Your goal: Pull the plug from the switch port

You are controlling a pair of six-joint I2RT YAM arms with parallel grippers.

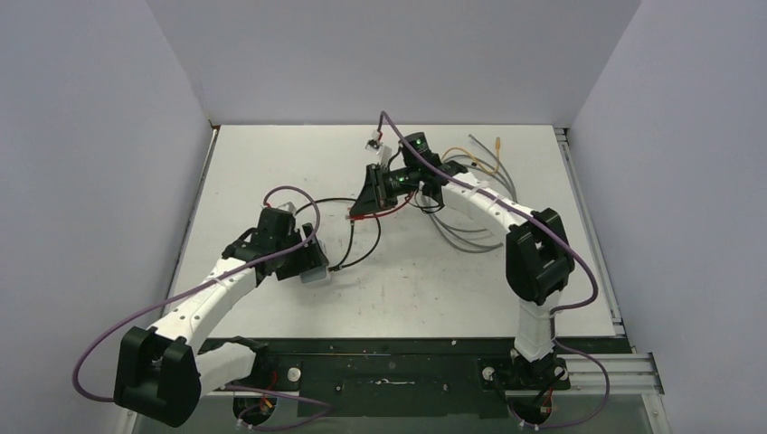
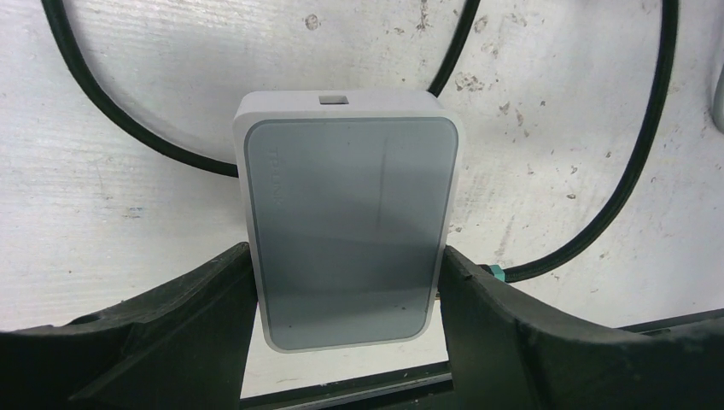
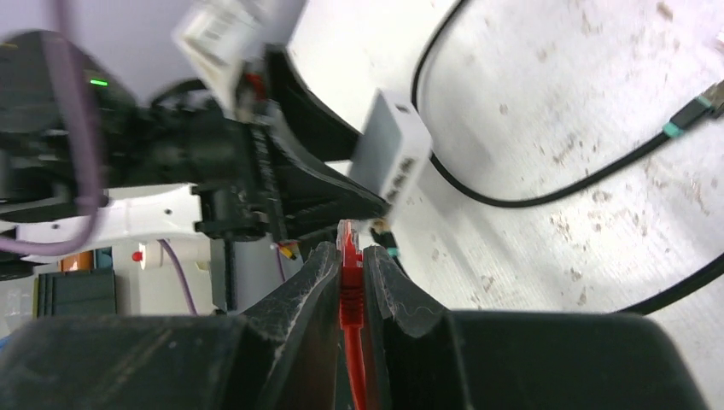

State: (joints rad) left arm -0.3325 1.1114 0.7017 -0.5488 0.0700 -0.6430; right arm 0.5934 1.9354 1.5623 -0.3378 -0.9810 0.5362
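Observation:
The switch (image 2: 346, 231), a flat pale grey-blue box, is clamped by its sides between my left gripper's (image 2: 346, 295) fingers (image 2: 192, 325), low over the table. It shows in the top view (image 1: 317, 276) at the left gripper (image 1: 309, 264), and in the right wrist view (image 3: 391, 152) with its socket edge facing me. My right gripper (image 3: 347, 256) is shut on a red plug (image 3: 348, 278) with a clear tip and a red cable. The plug is out of the switch, a short gap from it. In the top view the right gripper (image 1: 364, 210) is right of and behind the switch.
A black cable (image 1: 362, 246) loops over the table between the arms; its teal-tipped end (image 2: 491, 273) lies beside the left gripper's right finger. A second teal-tipped end (image 3: 687, 120) lies farther off. Grey and orange cables (image 1: 470, 231) are piled at back right. Walls enclose three sides.

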